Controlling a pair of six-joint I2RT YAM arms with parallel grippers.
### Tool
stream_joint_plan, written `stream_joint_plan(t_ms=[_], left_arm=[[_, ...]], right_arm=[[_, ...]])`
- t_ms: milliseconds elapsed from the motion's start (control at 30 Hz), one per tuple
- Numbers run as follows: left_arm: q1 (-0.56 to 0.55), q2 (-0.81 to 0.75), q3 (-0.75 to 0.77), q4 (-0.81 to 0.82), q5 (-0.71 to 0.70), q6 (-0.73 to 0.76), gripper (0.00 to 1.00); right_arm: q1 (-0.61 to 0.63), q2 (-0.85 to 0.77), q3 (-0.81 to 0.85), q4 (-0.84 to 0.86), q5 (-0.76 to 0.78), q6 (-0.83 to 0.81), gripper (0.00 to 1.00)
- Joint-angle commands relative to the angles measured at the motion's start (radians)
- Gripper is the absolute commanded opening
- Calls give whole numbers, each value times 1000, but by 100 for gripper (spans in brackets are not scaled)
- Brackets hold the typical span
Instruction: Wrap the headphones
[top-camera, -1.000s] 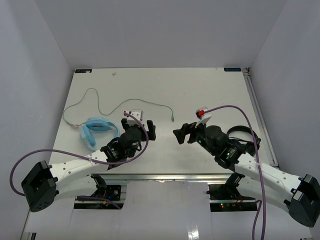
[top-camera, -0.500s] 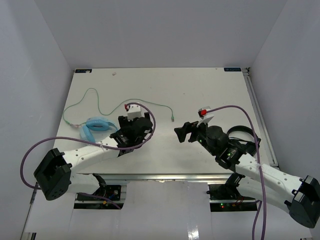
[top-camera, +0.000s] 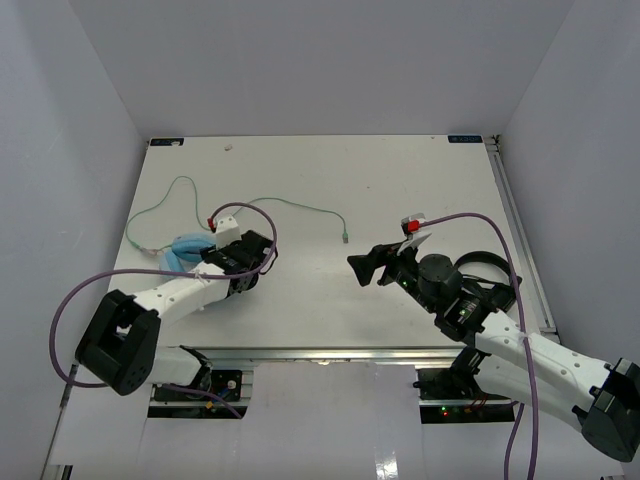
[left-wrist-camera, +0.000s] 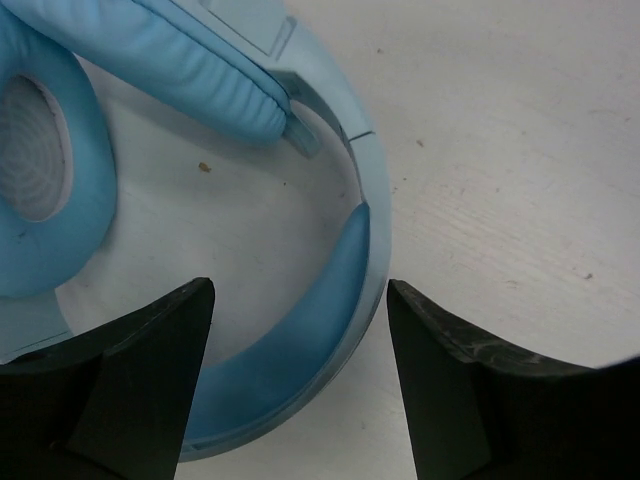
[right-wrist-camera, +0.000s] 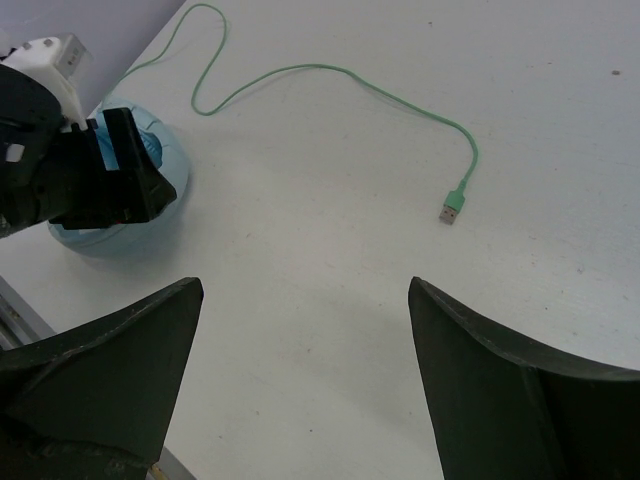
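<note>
Hovering just over the headphones (top-camera: 183, 250) lying on the table (top-camera: 400, 170), the left gripper (top-camera: 252, 258) has its jaws spread apart above the headband (left-wrist-camera: 372, 200). Well right of the headphones, the right gripper (top-camera: 360, 266) hangs spread too.

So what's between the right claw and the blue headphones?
Bare table, then the left gripper poised over the headphones, as the right wrist view shows. The cable curves farther off.
</note>
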Motion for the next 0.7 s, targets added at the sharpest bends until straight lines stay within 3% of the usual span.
stream_joint_plan(t_ms=[0, 133, 200, 233, 300, 367, 400, 533, 667], left_arm=[[9, 82, 48, -18, 20, 2, 79], [10, 123, 68, -10, 45, 20, 73], [10, 136, 80, -8, 60, 31, 64], [10, 141, 84, -9, 66, 34, 57], [10, 136, 92, -9, 108, 56, 25], [10, 103, 116, -9, 164, 87, 6], [9, 96, 121, -10, 197, 103, 1], [7, -54, 206, -12, 445, 183, 0], [3, -225, 274, 22, 834, 173, 0]], right_arm=[[4, 12, 22, 24, 22, 0, 90], [3, 38, 41, 3, 27, -2, 90], [3, 43, 43, 2, 22, -2, 90], [3, 44, 44, 0, 20, -2, 90], [3, 39, 44, -1, 22, -3, 90], [3, 33, 44, -2, 16, -6, 90], [3, 30, 45, -3, 14, -11, 90], [3, 17, 49, 14, -65, -60, 90], [3, -31, 41, 19, -26, -78, 91]])
